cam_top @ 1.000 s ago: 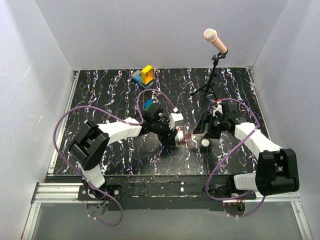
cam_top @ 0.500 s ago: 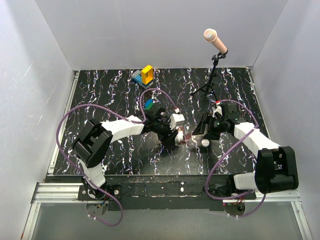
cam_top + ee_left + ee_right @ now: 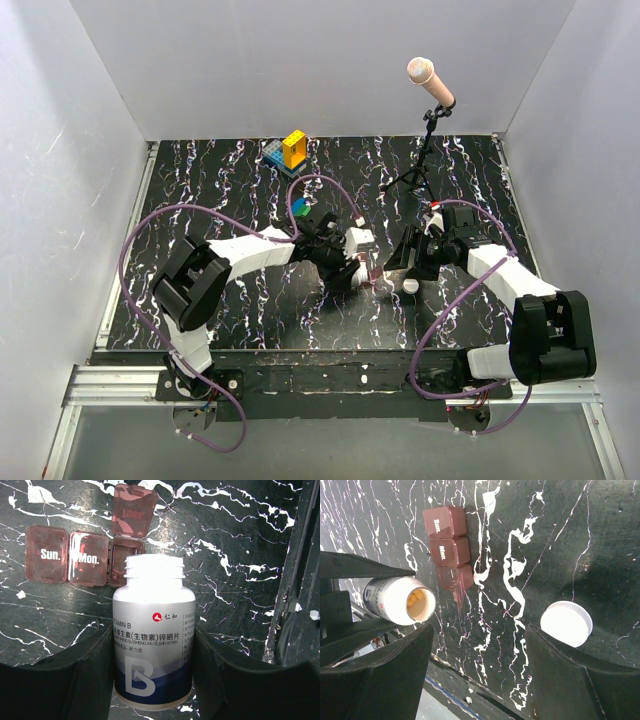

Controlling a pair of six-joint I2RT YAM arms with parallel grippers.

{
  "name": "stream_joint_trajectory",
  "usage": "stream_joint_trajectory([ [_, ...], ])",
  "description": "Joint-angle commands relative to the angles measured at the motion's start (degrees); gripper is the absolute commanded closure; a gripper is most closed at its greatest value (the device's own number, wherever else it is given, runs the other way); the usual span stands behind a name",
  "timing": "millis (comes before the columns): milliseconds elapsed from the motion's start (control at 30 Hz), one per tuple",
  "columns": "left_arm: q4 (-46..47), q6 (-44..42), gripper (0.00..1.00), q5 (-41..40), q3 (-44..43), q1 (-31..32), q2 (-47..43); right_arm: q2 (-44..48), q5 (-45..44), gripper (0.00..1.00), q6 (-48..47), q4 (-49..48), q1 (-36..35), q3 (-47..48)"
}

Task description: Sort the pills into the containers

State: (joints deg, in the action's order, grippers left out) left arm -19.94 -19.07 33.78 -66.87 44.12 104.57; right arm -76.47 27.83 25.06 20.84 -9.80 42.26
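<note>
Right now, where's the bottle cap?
The white cap lies flat on the table right of centre in the top view, beside the open right gripper, with the pill box further to its left.

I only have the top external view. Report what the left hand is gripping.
Observer: The left hand grips a white vitamin B bottle, uncapped, with its neck pointing toward the pill box.
Operator: Confirm a compartment is open.
Observer: Sun. and Mon. are shut. The third compartment's lid stands open.
Operator: Check the bottle isn't empty.
Observer: The right wrist view looks into its mouth and shows yellow pills inside.
</note>
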Motion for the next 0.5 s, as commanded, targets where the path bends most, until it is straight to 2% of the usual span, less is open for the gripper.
stream_joint_trajectory([
  [0,-2.7,-2.1,1.0,-0.2,-3.8,0.3,0.6,-0.5,1.5,0.2,-1.0,-1.6,0.1,-0.2],
  [467,-6.4,-3.9,1.0,-1.3,-5.8,0.4,1.5,-1.2,2.2,0.2,-1.2,-1.7,0.1,0.2],
])
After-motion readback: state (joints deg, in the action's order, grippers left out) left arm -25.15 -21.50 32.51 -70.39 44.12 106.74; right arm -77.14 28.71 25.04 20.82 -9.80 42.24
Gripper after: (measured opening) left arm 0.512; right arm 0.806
